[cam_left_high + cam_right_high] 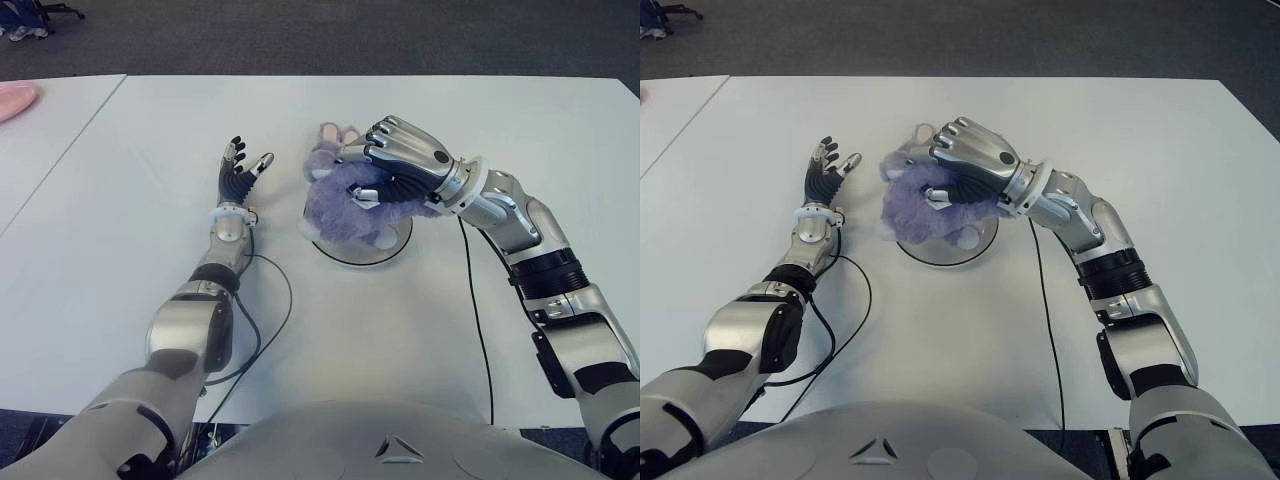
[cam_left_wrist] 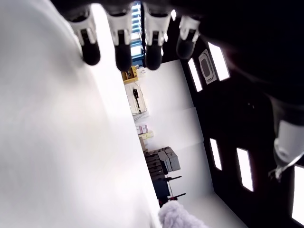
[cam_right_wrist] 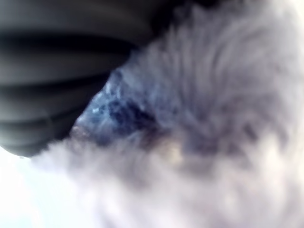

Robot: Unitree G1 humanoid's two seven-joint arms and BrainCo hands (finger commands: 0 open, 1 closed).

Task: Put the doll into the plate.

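1. Dark grey carpet (image 1: 300, 35) fills the room behind the far edge of a white table (image 1: 120, 230), whose top is plain and matte.
2. A second white table (image 1: 40, 140) stands just beside the first on the robot's left, a narrow seam between them; a pink object (image 1: 15, 100) lies near its far edge, cut off by the picture's border.
3. Near the middle of the main table sits a round white plate (image 1: 385, 252) with a thin dark rim.
4. A fluffy purple doll (image 1: 340, 205) with pinkish ears is over the plate, overhanging its left rim; whether it touches the plate cannot be told.
5. The right hand (image 1: 400, 160) is clamped on the doll from above, metal fingers curled over its fur; the right wrist view is filled with blurred purple fur.
6. The left hand (image 1: 240, 172) shows left of the doll, apart from it, palm facing right, fingers spread and holding nothing.
7. Black cables (image 1: 270, 320) trail across the table from both forearms toward its near edge.
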